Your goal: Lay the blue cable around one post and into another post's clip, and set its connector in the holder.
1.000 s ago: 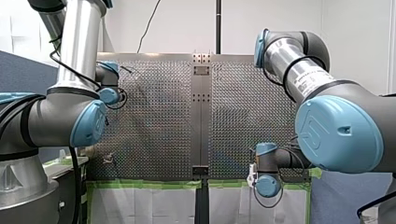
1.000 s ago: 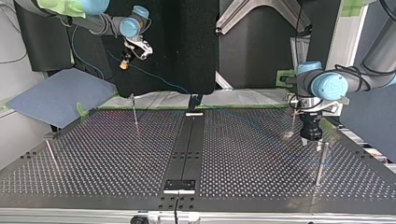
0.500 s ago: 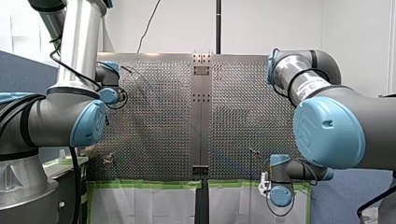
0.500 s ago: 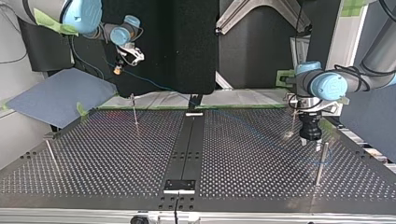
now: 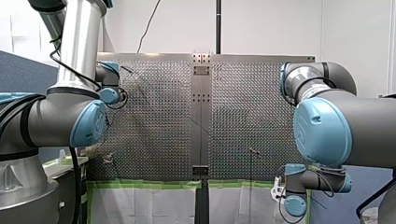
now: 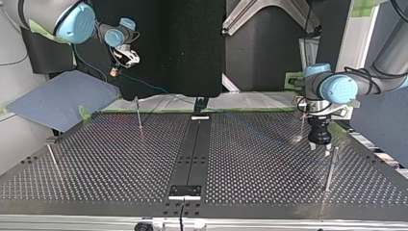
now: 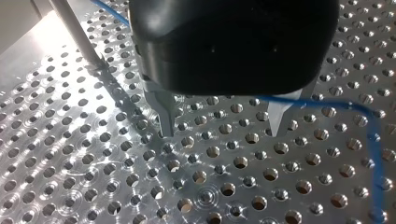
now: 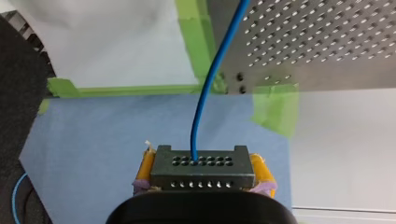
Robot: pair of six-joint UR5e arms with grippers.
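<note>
Left wrist view, post (image 7: 77, 35) beside blue cable (image 7: 375, 154)

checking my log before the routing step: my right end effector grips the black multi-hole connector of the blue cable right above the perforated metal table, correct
Not quite. My right end effector does grip the black multi-hole connector of the blue cable, but past the edge of the perforated metal table, above the blue mat, not above the table. The right wrist view shows it.

Blue cable (image 8: 201, 95) out of dark connector (image 8: 202, 168)
</note>
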